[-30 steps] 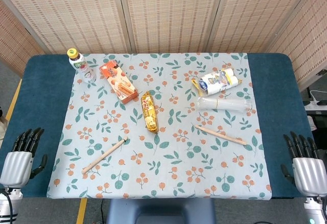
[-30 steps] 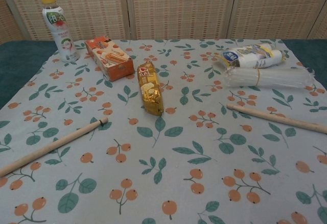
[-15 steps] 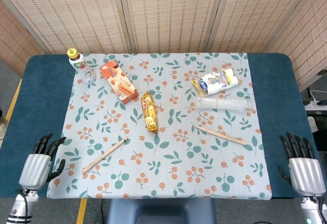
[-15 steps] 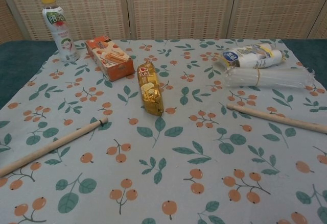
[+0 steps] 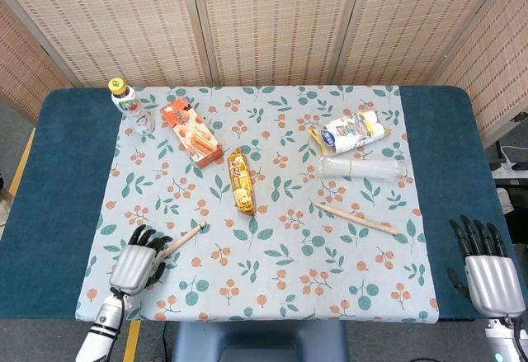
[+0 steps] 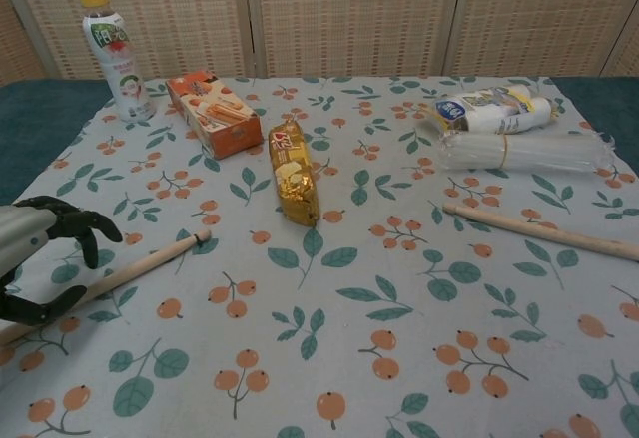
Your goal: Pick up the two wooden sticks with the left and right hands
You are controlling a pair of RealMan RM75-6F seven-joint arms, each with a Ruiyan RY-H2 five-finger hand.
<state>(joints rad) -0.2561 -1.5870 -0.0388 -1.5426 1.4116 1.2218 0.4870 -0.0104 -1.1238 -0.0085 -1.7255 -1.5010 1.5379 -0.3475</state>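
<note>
Two wooden sticks lie on the flowered cloth. The left stick [image 5: 183, 239] [image 6: 140, 267] runs diagonally near the front left. My left hand [image 5: 134, 261] [image 6: 35, 254] hovers over its near end with fingers spread and curved, holding nothing. The right stick [image 5: 356, 218] [image 6: 544, 231] lies at the right of the cloth. My right hand [image 5: 482, 265] stays at the table's right front corner, fingers apart and empty, well away from that stick. The chest view does not show the right hand.
A gold snack packet [image 5: 241, 181] lies mid-cloth. An orange box [image 5: 191, 132] and a drink bottle [image 5: 132, 105] stand at the back left. A white packet [image 5: 353, 131] and a clear plastic sleeve [image 5: 363, 168] lie at the back right. Woven screens close the back.
My left hand has moved from the table's left edge rightward onto the cloth, over the left stick's near end. The right hand has barely shifted. Both sticks lie unmoved.
</note>
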